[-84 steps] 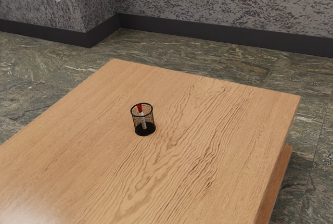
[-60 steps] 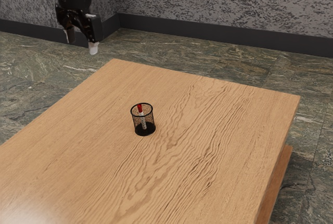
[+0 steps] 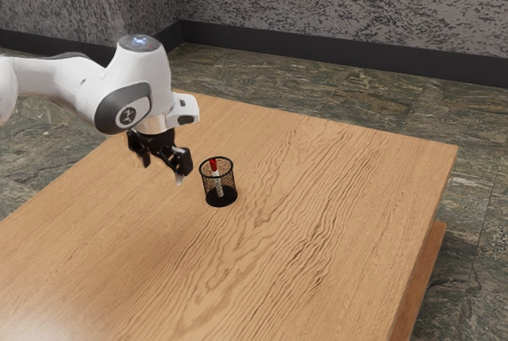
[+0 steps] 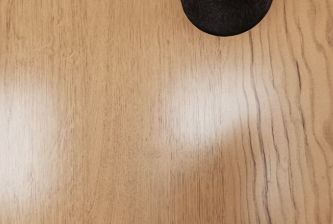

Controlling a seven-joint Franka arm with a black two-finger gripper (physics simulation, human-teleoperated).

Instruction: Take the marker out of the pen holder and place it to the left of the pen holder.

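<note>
Gripper: the black two-finger gripper (image 3: 163, 168) points down over the table, its two fingers spread well apart, with nothing held between them.
Gripper position: in the exterior view it hangs near the pen holder, toward that view's left of it, and does not touch it.
Marker: the marker (image 3: 213, 164) stands inside the pen holder, leaning slightly, its red end up near the rim and its white body running down toward the base.
Pen holder: the pen holder (image 3: 221, 197) is a round, black mesh cup, upright on the table.
Table: the table (image 3: 317, 222) has a light brown wooden top with darker, wavy grain.
Arm: the white arm (image 3: 59, 79) reaches in from the exterior view's left, with dark grey panels and a small bluish light on top of its wrist joint.
Wrist view: the camera looks onto the wood, where pale patches of light shine; part of the holder's dark rim and side appears, with a whitish piece inside it.
Room: behind the table are a floor (image 3: 333, 83) of dark, veined stone and a speckled grey wall (image 3: 357, 0) with a dark baseboard (image 3: 357, 59).
</note>
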